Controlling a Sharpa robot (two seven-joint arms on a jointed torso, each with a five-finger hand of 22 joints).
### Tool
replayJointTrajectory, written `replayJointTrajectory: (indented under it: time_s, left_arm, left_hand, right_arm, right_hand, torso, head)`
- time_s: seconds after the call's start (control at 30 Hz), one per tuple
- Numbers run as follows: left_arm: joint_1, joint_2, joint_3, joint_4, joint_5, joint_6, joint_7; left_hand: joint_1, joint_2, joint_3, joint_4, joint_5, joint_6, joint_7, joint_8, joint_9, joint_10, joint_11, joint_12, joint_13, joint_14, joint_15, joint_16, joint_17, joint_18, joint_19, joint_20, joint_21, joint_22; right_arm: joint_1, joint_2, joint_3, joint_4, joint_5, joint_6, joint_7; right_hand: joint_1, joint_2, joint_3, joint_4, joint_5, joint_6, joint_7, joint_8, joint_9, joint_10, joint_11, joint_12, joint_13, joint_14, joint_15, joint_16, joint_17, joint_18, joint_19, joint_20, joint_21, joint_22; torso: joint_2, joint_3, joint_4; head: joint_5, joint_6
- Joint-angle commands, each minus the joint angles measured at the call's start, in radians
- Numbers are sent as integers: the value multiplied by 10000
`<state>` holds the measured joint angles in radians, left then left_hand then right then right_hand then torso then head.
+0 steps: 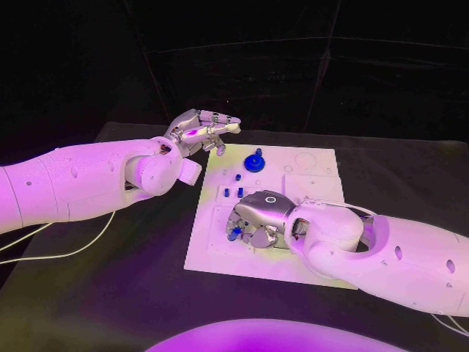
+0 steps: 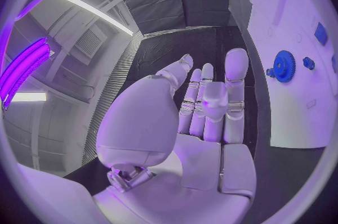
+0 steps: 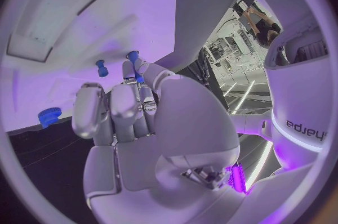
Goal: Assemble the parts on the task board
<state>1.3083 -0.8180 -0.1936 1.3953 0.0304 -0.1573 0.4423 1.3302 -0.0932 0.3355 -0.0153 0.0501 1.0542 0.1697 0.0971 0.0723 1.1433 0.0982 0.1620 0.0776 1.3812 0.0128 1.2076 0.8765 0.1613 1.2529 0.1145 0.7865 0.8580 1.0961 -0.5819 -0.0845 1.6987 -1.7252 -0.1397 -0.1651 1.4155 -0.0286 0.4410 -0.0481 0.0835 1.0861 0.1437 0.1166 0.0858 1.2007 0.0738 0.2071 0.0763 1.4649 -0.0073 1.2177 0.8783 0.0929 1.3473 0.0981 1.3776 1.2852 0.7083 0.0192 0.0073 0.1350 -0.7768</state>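
**Right hand above the board, left hand raised off its far corner**

White rectangular task board [image 1: 308,220] flat in the middle of the black table [image 1: 108,293], long side running away from the robot. On its far half, a round blue toothed gear [image 1: 256,161] standing on the plate, also visible in the left wrist view [image 2: 284,65] with a smaller blue piece [image 2: 308,62] just beside it. Nearer the middle of the board, several small blue pegs [image 1: 238,177] upright in a loose cluster.

Silver many-fingered right hand [image 1: 258,220] held above the near-left part of the board, back of the hand up, fingers curled downward over the parts. One small blue part [image 1: 234,233] right at the fingertips. From the right wrist view, hand [image 3: 134,117] with fingers bent together and a blue peg [image 3: 132,57] just at their tips, a second blue peg [image 3: 101,68] close beside, a blue round piece [image 3: 48,117] further off. Cannot tell whether any part is actually pinched or merely touched.

Silver many-fingered left hand [image 1: 200,130] held above the table just off the board's far-left corner, clear of the plate. In the left wrist view, hand [image 2: 204,106] with one finger bent in over the palm, the others straighter, palm bare, nothing in its hold.
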Motion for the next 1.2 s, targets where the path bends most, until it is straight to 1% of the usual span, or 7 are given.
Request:
replayJointTrajectory:
  time_s: [0.03,0.2,0.4,0.57,0.73,0.83,1.2]
  left_arm:
    - [14,-9,7,19,25,121,36]
    - [15,-13,7,27,25,119,37]
    - [15,-16,7,24,25,113,40]
    - [15,-16,7,25,25,115,42]
    - [15,-17,7,28,25,116,40]
    - [15,-17,7,29,25,116,39]
    - [15,-13,7,22,25,121,36]
  left_hand:
    - [24,69,-54,-19,12,-54,27,44,-1,-74,15,49,16,-47,6,22,-15,61,-7,0,-56,-9]
    - [24,69,-54,-19,12,-54,27,44,-1,-74,15,49,16,-47,6,22,-15,61,-7,0,-56,-9]
    - [24,69,-54,-19,12,-54,27,44,-1,-74,15,49,16,-47,6,22,-15,61,-7,0,-56,-9]
    - [24,69,-54,-19,12,-54,27,44,-1,-74,15,49,16,-47,6,22,-15,61,-7,0,-56,-9]
    - [24,69,-54,-19,12,-54,27,44,-1,-74,15,49,16,-47,6,22,-15,61,-7,0,-56,-9]
    - [24,69,-54,-19,12,-54,27,44,-1,-74,15,49,16,-47,6,22,-15,61,-7,0,-56,-9]
    - [24,69,-54,-19,12,-54,27,44,-1,-74,15,49,16,-47,6,22,-15,61,-7,0,-56,-9]
  right_arm:
    - [8,28,1,-11,-117,117,-117]
    - [9,106,1,-73,-139,370,-235]
    - [9,223,1,-155,-160,488,-325]
    - [7,324,1,-199,-255,394,-419]
    - [1,370,1,-210,-293,222,-481]
    - [-4,377,0,-209,-303,94,-525]
    - [-10,384,0,-191,-308,29,-534]
  right_hand:
    - [-75,-5,45,-20,36,0,72,29,14,-27,1,-61,-6,29,-1,37,-18,-195,-20,40,43,9]
    - [-142,-35,18,-4,21,-4,74,19,10,-19,5,-86,-6,24,4,33,-38,-193,-26,46,40,5]
    - [-231,-81,-31,20,38,-17,75,1,2,-17,8,-124,-8,19,8,32,-54,-189,-41,52,30,-8]
    - [-387,-149,-127,85,116,-51,80,-34,-13,-16,14,-180,-11,16,17,46,-51,-187,-50,61,24,-13]
    - [-691,-277,-350,264,164,-133,94,-100,-42,-25,33,-266,-18,19,34,81,-24,-186,-58,78,15,-19]
    - [-813,-344,-457,347,173,-196,110,-143,-61,-55,51,-322,-25,22,46,108,6,-189,-49,87,20,-7]
    - [-947,-449,-608,450,191,-269,133,-194,-84,-90,77,-397,-29,26,66,148,43,-188,-49,106,15,-9]
  torso:
    - [-3,-7,8]
    - [-2,-10,7]
    - [3,-6,6]
    - [2,-5,13]
    - [2,1,3]
    - [-4,-3,3]
    - [-2,3,4]
  head:
    - [-5,-2]
    - [0,-4]
    - [8,-19]
    - [7,-30]
    - [17,-36]
    - [14,-32]
    - [24,-38]
